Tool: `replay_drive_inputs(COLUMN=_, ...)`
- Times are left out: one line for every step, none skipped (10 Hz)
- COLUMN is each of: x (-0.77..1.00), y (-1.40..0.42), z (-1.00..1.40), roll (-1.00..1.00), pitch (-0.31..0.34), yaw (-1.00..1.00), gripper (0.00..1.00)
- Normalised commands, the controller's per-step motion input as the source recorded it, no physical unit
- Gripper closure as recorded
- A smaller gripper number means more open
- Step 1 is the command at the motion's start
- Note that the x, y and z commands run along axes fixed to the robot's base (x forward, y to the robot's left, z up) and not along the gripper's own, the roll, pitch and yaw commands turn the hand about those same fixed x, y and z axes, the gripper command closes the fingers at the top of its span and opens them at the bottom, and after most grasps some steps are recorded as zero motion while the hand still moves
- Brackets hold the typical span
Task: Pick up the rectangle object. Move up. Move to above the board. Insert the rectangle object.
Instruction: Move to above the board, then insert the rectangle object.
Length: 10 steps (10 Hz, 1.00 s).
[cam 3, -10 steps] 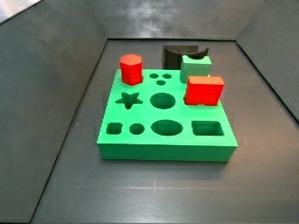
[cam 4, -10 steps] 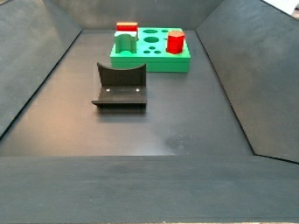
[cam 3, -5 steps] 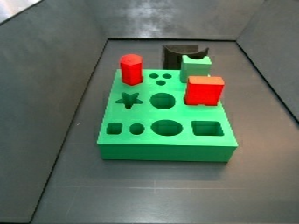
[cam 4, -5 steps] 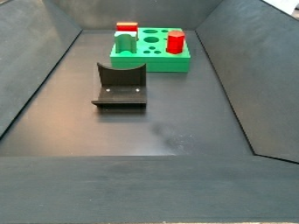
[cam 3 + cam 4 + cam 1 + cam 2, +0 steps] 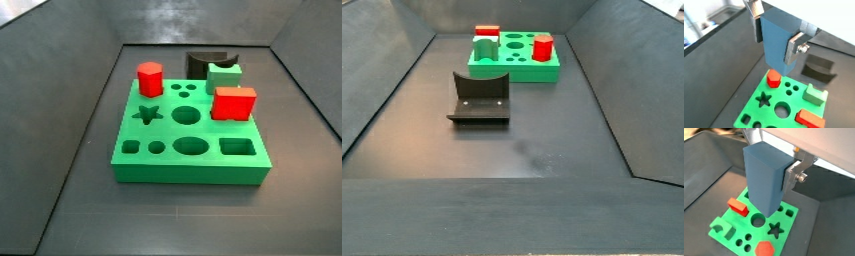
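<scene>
My gripper (image 5: pixel 775 31) hangs high over the board (image 5: pixel 756 113), seen only in the wrist views; neither side view catches it. My jaws are closed on the block (image 5: pixel 779 40), the grey-blue rectangle held upright between my two silver fingers (image 5: pixel 795 47), which press flat against its opposite faces. In a wrist view the block (image 5: pixel 765 178) shows as a tall slab with its lower end in the air, well clear of the green surface beneath it (image 5: pixel 739 239).

Below me the board lies flat on the dark floor. A red hexagonal piece (image 5: pixel 150 79) stands on it close to the star hole (image 5: pixel 147 114), and a red rectangular piece (image 5: pixel 234 102) sits toward the opposite edge. A small green block (image 5: pixel 225 73) rests at the far corner, just beside the fixture (image 5: pixel 207 62). The row of holes nearest the camera in that side view includes a large round hole (image 5: pixel 191 147) and a square hole (image 5: pixel 237 148), both open. From the opposite side view the fixture (image 5: pixel 480 98) stands in front of the board (image 5: pixel 516 70)
</scene>
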Motion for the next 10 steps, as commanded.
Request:
replay_drive_inputs(x=0.06, y=-0.07, z=0.02, roll=0.05, pitch=0.174, yaw=1.0, gripper=1.0)
replay_drive_inputs(x=0.06, y=-0.04, z=0.02, roll=0.05, pitch=0.158, yaw=0.67, gripper=1.0)
replay_drive_inputs(x=0.06, y=-0.04, z=0.03, roll=0.06, pitch=0.14, yaw=0.43, gripper=1.0)
replay_drive_inputs(x=0.06, y=-0.03, z=0.01, roll=0.05, pitch=0.113, yaw=0.22, gripper=1.0)
replay_drive_inputs(x=0.0, y=0.0, z=-0.03, roll=-0.02, pitch=0.0, yaw=0.0, gripper=1.0)
replay_drive_inputs(x=0.0, y=-0.08, z=-0.25, roll=-0.14, pitch=-0.016, yaw=0.0, gripper=1.0)
replay_drive_inputs(x=0.1, y=-0.13, z=-0.21, roll=-0.2, pitch=0.0, yaw=0.03, gripper=1.0)
replay_drive_inputs(x=0.17, y=-0.18, z=-0.2, roll=-0.22, pitch=0.0, yaw=0.04, gripper=1.0)
replay_drive_inputs(x=0.22, y=-0.2, z=-0.27, roll=-0.27, pitch=-0.001, yaw=0.05, gripper=1.0)
replay_drive_inputs(x=0.26, y=-0.23, z=-0.3, roll=-0.27, pitch=0.0, yaw=0.05, gripper=1.0)
